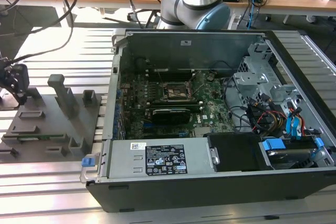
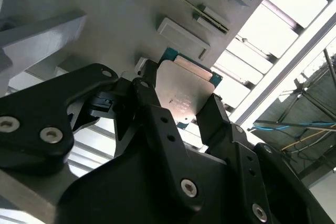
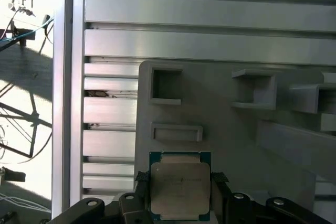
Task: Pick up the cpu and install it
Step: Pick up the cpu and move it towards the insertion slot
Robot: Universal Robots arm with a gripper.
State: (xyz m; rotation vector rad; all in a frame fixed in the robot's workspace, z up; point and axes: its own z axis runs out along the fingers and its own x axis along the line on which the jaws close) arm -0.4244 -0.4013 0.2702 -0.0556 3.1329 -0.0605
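The cpu (image 3: 180,184) is a small square chip with a pale metallic top and a green edge. My gripper (image 3: 180,181) has a black finger against each of two opposite sides of the chip, so it is shut on it. In the second wrist view the cpu (image 2: 186,90) sits between the two black fingers (image 2: 149,100), just over the grey fixture plate (image 2: 121,9). In the exterior view my gripper (image 1: 14,83) is at the far left, over the end of the fixture plate (image 1: 52,127), well away from the open computer case (image 1: 210,182).
The motherboard's black socket frame (image 1: 176,92) lies inside the case, with cables and drive cages at the exterior view's right. Grey upright blocks (image 1: 63,95) stand on the fixture plate. Slotted aluminium table rails (image 3: 210,14) run beneath everything.
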